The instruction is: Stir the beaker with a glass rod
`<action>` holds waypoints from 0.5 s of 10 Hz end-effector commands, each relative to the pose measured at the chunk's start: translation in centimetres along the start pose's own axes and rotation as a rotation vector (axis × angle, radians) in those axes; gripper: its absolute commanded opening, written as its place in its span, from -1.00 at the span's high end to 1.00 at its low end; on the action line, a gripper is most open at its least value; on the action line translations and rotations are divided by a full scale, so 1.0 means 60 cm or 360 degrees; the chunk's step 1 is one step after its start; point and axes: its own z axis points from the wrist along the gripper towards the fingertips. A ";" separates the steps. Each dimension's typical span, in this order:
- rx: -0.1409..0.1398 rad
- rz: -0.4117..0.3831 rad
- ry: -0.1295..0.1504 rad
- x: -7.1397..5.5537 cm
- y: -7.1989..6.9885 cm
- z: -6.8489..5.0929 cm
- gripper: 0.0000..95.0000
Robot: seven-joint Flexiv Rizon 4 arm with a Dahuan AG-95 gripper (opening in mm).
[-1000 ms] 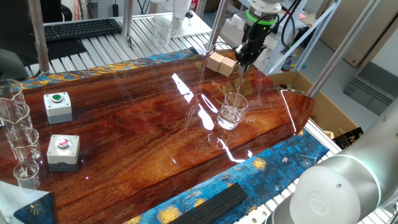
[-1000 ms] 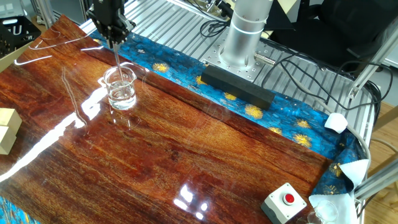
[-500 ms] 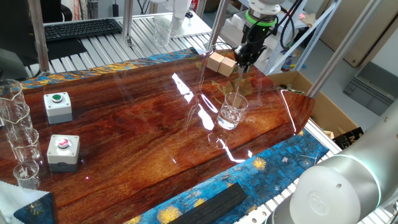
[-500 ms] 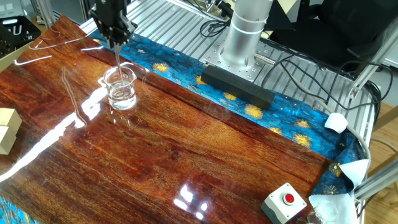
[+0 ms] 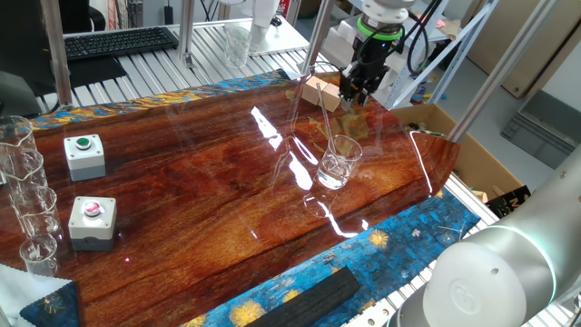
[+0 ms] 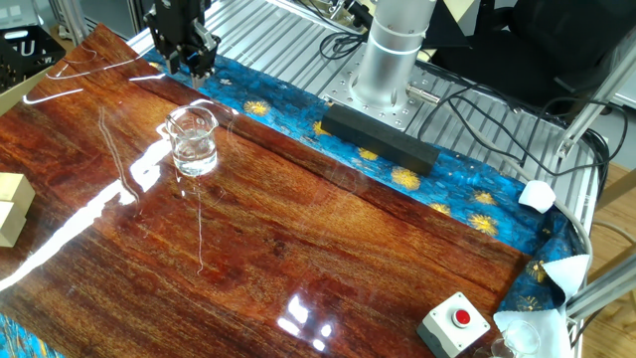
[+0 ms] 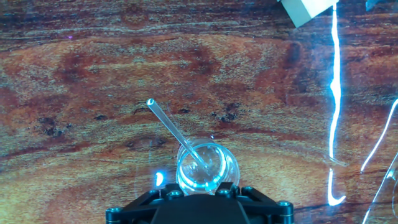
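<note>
Here one glass rod (image 7: 177, 135) leans in one beaker (image 7: 205, 167); the hand (image 5: 356, 91) hangs spread above.

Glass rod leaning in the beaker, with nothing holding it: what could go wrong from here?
1. The glass rod leans free on the rim of the beaker, with much of its length outside. It could slide out or tip the light beaker.
2. The gripper hovers near the rod's upper end, so a sideways move might clip it.
</note>
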 end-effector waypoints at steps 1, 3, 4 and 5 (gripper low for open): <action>-0.0005 0.0005 0.0002 0.000 0.000 0.000 0.20; -0.0022 -0.0007 0.0025 0.000 0.000 0.000 0.20; -0.0040 -0.0033 0.0029 0.000 0.000 0.000 0.20; -0.0047 -0.0054 0.0029 0.000 0.000 0.000 0.20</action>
